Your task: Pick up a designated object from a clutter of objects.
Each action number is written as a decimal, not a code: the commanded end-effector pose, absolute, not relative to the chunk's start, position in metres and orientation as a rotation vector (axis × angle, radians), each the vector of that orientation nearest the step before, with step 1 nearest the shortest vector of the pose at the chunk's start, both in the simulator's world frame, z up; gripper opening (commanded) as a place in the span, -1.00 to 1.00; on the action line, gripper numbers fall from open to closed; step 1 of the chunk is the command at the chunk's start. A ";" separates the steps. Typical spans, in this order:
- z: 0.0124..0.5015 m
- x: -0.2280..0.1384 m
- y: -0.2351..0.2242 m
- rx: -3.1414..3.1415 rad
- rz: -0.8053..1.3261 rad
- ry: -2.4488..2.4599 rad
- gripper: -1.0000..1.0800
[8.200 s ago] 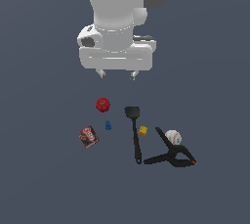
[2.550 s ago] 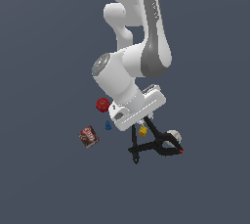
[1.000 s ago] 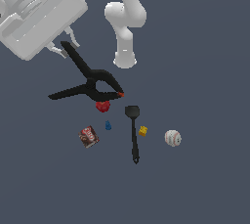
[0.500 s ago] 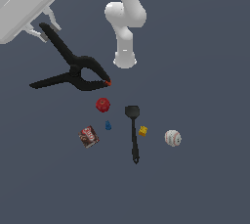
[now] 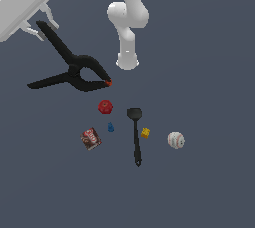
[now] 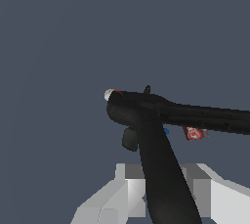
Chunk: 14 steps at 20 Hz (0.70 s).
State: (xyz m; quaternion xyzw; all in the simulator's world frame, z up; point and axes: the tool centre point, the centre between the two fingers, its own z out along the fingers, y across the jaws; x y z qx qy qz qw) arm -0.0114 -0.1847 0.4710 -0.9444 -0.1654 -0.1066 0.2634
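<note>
Clamp [image 5: 74, 70] hangs from my claw [image 5: 39, 25], lifted clear of the floor [image 5: 209, 187] at the exterior view's upper left. My fingers [image 5: 50, 14] pinch the end of one long handle; the second handle splays out toward the exterior view's left, and the curved jaws with their red-orange tips point toward the exterior view's right. In the wrist view the clamp [image 6: 161, 135] fills the centre, the held handle running back between my fingers [image 6: 215, 198].

Below the clamp, on the floor and apart from it:
- red round item [image 5: 104, 106], nearest the jaw tips
- blue piece [image 5: 110, 128], just beyond it
- brown-red box [image 5: 90, 139], toward the exterior view's left
- spatula [image 5: 136, 135], blade toward the arm base [image 5: 127, 60]
- yellow piece [image 5: 146, 133], just beside the spatula's shaft
- baseball [image 5: 176, 140], farthest toward the exterior view's right
</note>
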 end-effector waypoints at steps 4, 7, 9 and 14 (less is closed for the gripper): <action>0.480 -0.006 -0.185 -2.555 -0.292 -0.449 -1.00; 0.487 -0.001 -0.186 -2.555 -0.292 -0.449 -1.00; 0.493 0.003 -0.186 -2.555 -0.292 -0.449 -1.00; 0.502 0.010 -0.187 -2.555 -0.292 -0.449 -1.00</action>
